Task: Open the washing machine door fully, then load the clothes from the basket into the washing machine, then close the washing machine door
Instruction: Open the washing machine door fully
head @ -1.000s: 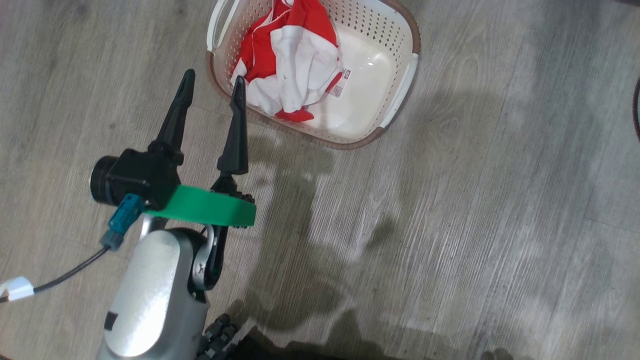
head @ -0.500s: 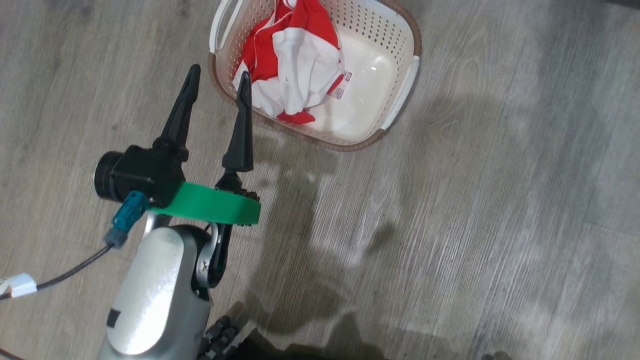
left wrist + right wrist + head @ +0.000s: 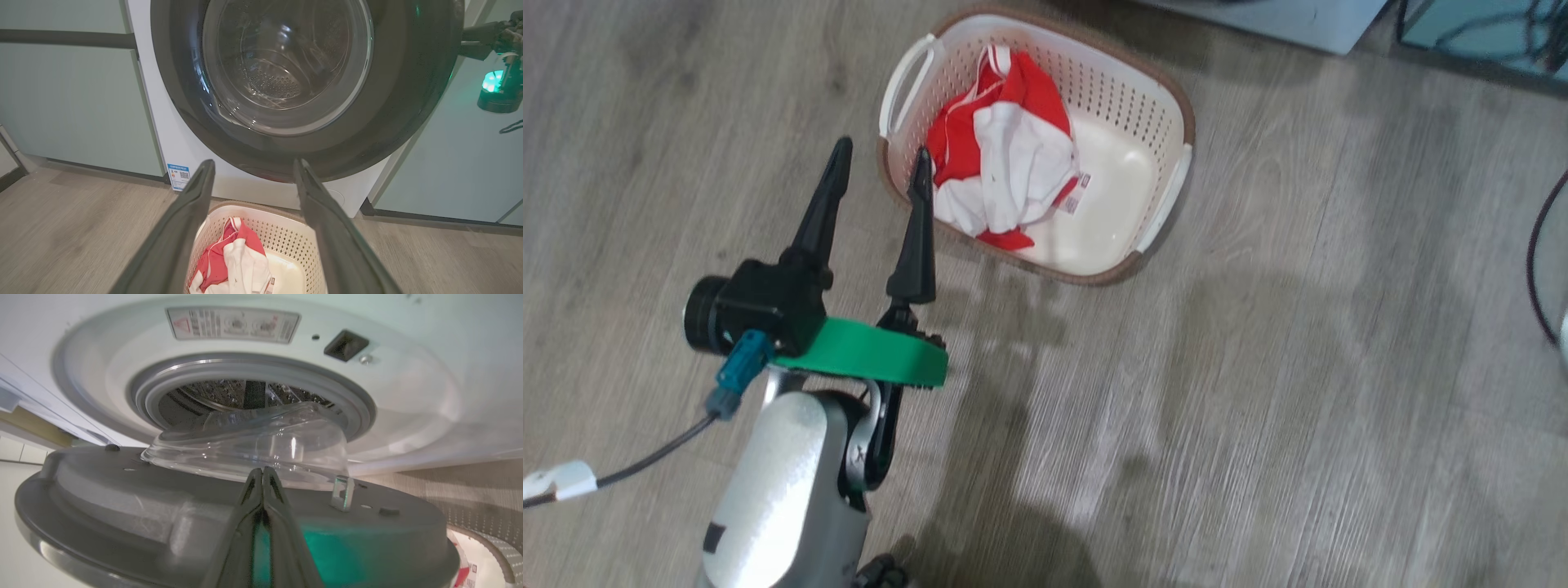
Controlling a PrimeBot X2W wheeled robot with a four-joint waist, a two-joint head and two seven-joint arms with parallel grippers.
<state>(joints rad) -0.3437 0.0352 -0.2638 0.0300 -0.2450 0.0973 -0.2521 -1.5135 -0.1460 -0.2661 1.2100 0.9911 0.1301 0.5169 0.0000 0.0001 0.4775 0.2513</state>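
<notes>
The cream basket (image 3: 1160, 102) stands on the floor with the red and white clothes (image 3: 1001, 163) bundled at its left end. My left gripper (image 3: 882, 155) hangs open over the basket's near left rim, nothing between its fingers. In the left wrist view the same gripper (image 3: 251, 171) points over the basket (image 3: 286, 239) and clothes (image 3: 229, 261) at the washing machine door (image 3: 408, 102), which stands partly swung out from the washing machine (image 3: 171, 134). My right gripper (image 3: 263, 471) is shut behind the door's grey inner face (image 3: 122, 498), its tips at the base of the glass bowl (image 3: 253, 445). The steel drum (image 3: 229, 392) gapes beyond.
Pale green cabinets (image 3: 69, 102) flank the machine on both sides. A black cable (image 3: 1539, 261) loops at the floor's right edge. Grey wood-look floor (image 3: 1258, 367) spreads right of the basket. The door latch hook (image 3: 343, 492) sticks up beside my right fingers.
The head camera has tilted up, so the basket sits lower in the picture and the machine's base shows at the top. My left gripper stays open near the basket's rim.
</notes>
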